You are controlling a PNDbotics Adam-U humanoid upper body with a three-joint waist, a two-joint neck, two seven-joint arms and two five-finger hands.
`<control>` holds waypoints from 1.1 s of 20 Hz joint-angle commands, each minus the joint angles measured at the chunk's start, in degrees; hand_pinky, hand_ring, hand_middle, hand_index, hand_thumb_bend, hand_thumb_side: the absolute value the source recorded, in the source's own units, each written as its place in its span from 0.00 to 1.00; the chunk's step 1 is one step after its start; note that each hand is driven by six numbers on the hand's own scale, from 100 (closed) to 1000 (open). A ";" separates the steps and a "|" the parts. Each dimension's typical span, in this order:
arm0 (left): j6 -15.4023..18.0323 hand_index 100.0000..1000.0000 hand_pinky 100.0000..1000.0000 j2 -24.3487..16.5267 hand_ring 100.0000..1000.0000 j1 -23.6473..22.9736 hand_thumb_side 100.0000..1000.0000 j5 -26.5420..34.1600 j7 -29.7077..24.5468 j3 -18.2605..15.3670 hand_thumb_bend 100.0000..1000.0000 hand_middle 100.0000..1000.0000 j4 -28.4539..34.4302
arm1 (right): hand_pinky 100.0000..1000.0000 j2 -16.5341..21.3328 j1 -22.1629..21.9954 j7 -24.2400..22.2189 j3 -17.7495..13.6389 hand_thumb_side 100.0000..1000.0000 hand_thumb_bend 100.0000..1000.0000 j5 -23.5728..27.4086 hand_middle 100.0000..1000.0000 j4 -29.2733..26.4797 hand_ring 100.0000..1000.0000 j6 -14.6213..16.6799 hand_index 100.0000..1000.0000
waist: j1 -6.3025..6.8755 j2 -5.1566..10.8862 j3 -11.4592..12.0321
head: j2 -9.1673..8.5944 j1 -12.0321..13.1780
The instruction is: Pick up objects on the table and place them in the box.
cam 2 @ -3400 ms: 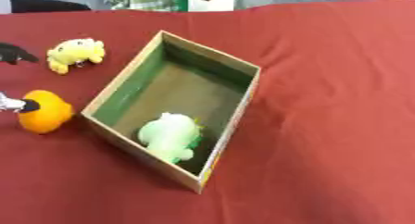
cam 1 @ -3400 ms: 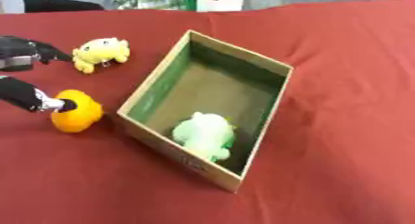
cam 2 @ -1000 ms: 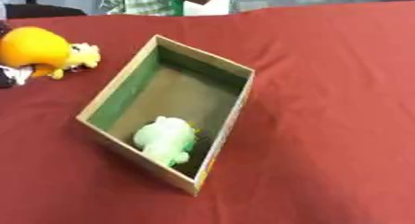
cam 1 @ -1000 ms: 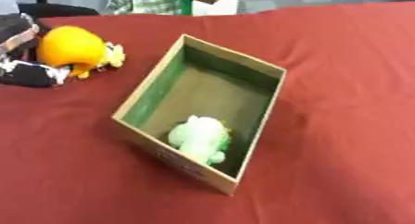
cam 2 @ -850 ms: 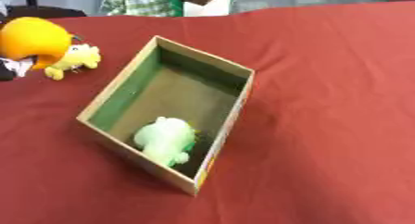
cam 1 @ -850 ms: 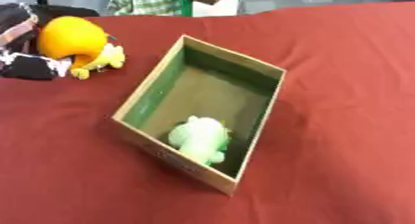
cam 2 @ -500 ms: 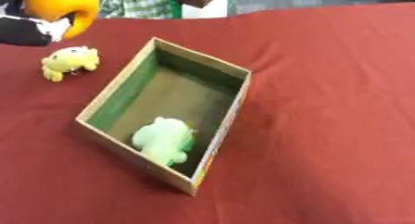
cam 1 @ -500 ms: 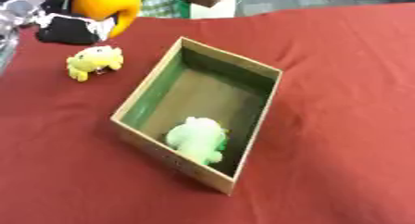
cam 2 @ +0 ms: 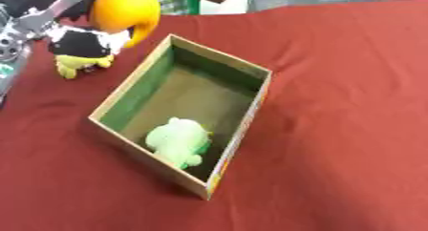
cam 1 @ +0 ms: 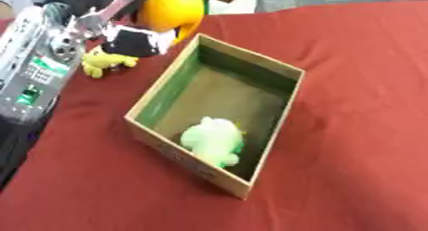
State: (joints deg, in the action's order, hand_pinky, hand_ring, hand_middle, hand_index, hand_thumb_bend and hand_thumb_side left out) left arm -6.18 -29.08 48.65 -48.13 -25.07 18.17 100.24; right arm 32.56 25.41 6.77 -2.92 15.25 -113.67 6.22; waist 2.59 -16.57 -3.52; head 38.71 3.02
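My left hand [cam 1: 133, 38] is shut on an orange ball [cam 1: 171, 6] and holds it in the air above the table, just past the far left corner of the cardboard box [cam 1: 266, 141]. A pale green soft toy [cam 1: 211, 138] lies inside the box near its front end. A small yellow plush toy [cam 2: 78, 63] lies on the red cloth left of the box, partly under my hand. My right hand shows in no view.
My silver and black left forearm [cam 1: 37, 68] fills the left edge. The red tablecloth [cam 1: 359, 82] spreads wide to the right of the box. A person's checked clothing [cam 2: 171, 5] shows at the far table edge.
My left hand has lifted the orange ball off the table and carried it up and rightward toward the box's far left corner. The camera has barely shifted.
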 commanded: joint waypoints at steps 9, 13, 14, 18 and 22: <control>2.60 0.29 0.15 4.47 0.29 1.67 0.24 -10.04 -3.04 5.29 0.00 0.32 -6.74 | 0.88 1.54 1.60 -0.58 0.22 0.87 0.00 0.78 0.75 -0.92 0.79 -0.09 0.92 | -0.23 0.87 -0.24 | -0.81 0.89; 2.94 0.31 0.17 5.58 0.31 1.86 0.22 -11.09 -4.50 6.17 0.00 0.33 -10.11 | 0.88 1.33 1.36 -0.66 0.18 0.87 0.00 0.58 0.75 -0.92 0.80 -0.25 0.92 | -0.22 0.85 -0.39 | -0.64 1.02; 3.05 0.33 0.18 5.81 0.32 1.89 0.21 -10.94 -4.89 6.31 0.00 0.34 -10.64 | 0.88 1.27 1.31 -0.63 0.15 0.87 0.00 0.53 0.75 -0.92 0.80 -0.32 0.92 | -0.21 0.84 -0.40 | -0.57 1.02; 3.22 0.42 0.22 6.25 0.36 1.88 0.19 -9.81 -6.79 6.49 0.00 0.39 -11.63 | 0.88 1.14 1.20 -0.61 0.09 0.87 0.00 0.37 0.75 -0.92 0.80 -0.45 0.92 | -0.21 0.78 -0.36 | -0.45 0.77; 3.25 0.55 0.28 6.23 0.44 1.73 0.17 -9.12 -9.23 6.53 0.00 0.46 -11.68 | 0.88 1.02 1.06 -0.59 0.06 0.87 0.00 0.27 0.75 -0.92 0.81 -0.52 0.92 | -0.28 0.74 -0.28 | -0.51 0.52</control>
State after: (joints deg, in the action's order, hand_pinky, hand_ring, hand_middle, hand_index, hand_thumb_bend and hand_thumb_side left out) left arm -2.93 -22.26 49.35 -57.62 -33.57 24.95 87.98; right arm 32.52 26.12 6.21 -2.44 15.67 -113.67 5.85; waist 2.56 -16.80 -3.85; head 38.50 3.71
